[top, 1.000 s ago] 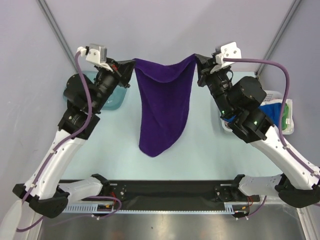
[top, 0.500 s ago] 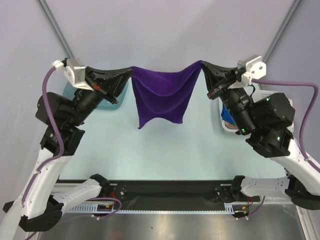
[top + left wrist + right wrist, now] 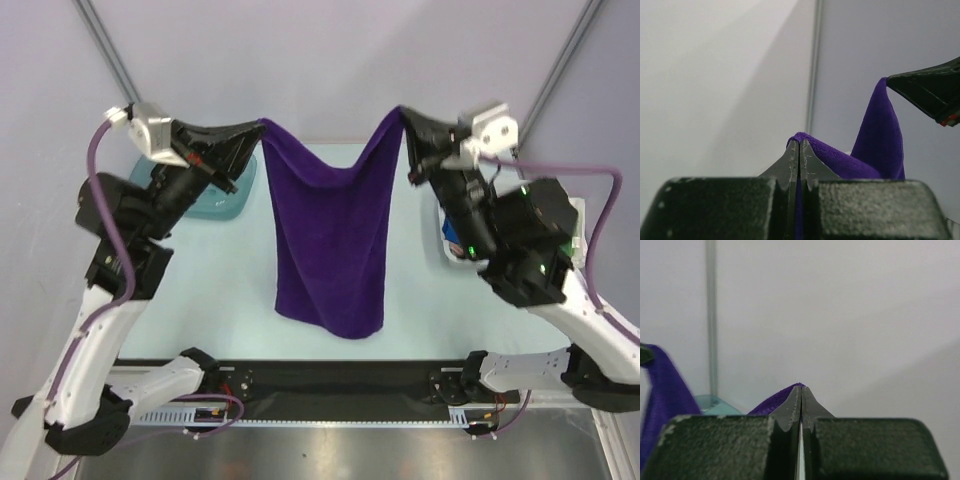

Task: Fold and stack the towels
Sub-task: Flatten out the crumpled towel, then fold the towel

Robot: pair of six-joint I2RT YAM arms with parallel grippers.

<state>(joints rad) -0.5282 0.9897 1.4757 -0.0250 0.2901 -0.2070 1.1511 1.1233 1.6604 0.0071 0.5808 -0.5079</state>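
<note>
The left fingers (image 3: 256,134), black tapered wedges with a matt finish, are clenched flat on one top corner of the dark purple fuzzy cloth towel (image 3: 330,240). Just below them a translucent teal plastic tub (image 3: 222,206) sits on the smooth pale mint counter (image 3: 230,290). The towel hangs between the arms as a long soft sheet; its top edge sags in a V and its bottom hem slants slightly, and whether the hem touches the counter cannot be told. The right fingers (image 3: 406,122), the same black wedges, are pinched tight on the opposite top corner. The left wrist view shows plush pile bulging at the closed tips and a taut purple peak rising to the other arm's tip; the right wrist view shows a small purple tuft at its closed tips and a wide purple strip rising to the other arm's tip; only the top view shows the hanging length.
</note>
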